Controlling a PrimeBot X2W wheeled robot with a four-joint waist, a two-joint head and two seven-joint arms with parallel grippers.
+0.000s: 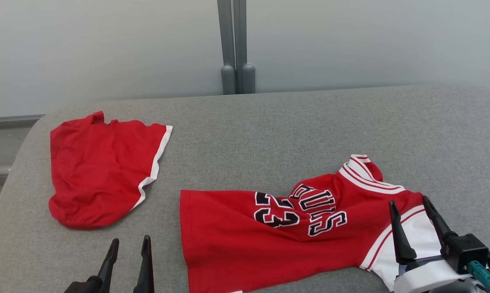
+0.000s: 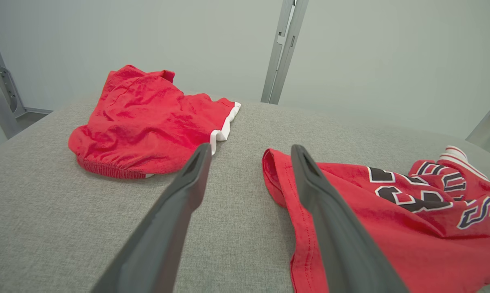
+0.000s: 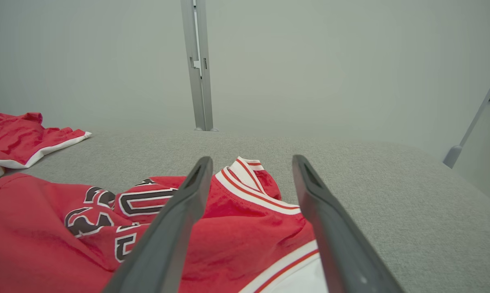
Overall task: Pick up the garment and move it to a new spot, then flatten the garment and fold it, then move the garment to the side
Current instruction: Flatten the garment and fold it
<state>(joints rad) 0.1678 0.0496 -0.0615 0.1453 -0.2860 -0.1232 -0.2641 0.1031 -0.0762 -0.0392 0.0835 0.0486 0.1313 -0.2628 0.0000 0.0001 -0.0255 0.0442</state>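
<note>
Near jersey [image 1: 237, 240]: left end effector [image 1: 131, 239], right end effector [image 1: 409, 200] both spread wide, empty.

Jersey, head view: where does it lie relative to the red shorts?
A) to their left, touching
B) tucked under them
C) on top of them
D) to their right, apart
D: the jersey lies to the right of the red shorts, with a strip of bare grey surface between them.
</note>
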